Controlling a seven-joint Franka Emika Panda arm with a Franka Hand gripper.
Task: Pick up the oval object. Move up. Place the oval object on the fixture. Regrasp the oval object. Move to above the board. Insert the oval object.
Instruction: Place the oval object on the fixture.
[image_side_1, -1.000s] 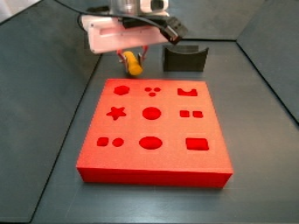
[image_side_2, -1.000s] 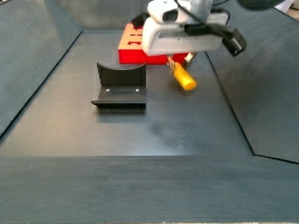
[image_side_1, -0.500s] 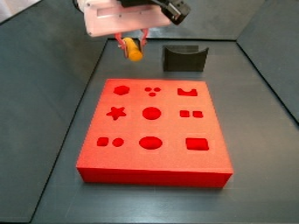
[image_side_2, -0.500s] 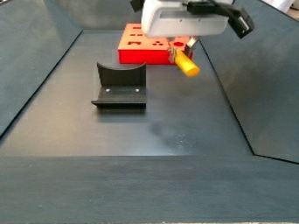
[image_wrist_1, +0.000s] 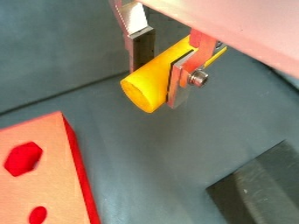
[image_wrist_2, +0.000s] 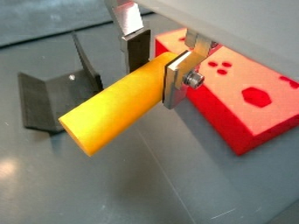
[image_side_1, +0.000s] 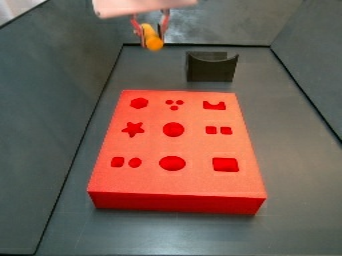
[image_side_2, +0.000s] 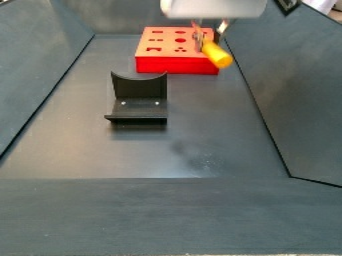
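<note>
The gripper (image_wrist_2: 159, 63), clamped on the oval object (image_wrist_2: 114, 103) and raised high, has pick-up and lift done; placing on the fixture (image_side_2: 136, 97), regrasping and insertion into the board (image_side_1: 174, 150) remain.

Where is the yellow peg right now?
The oval object is clamped between the gripper fingers, lifted off the floor. In a side view it hangs above the board's far end, near the fixture.
</note>
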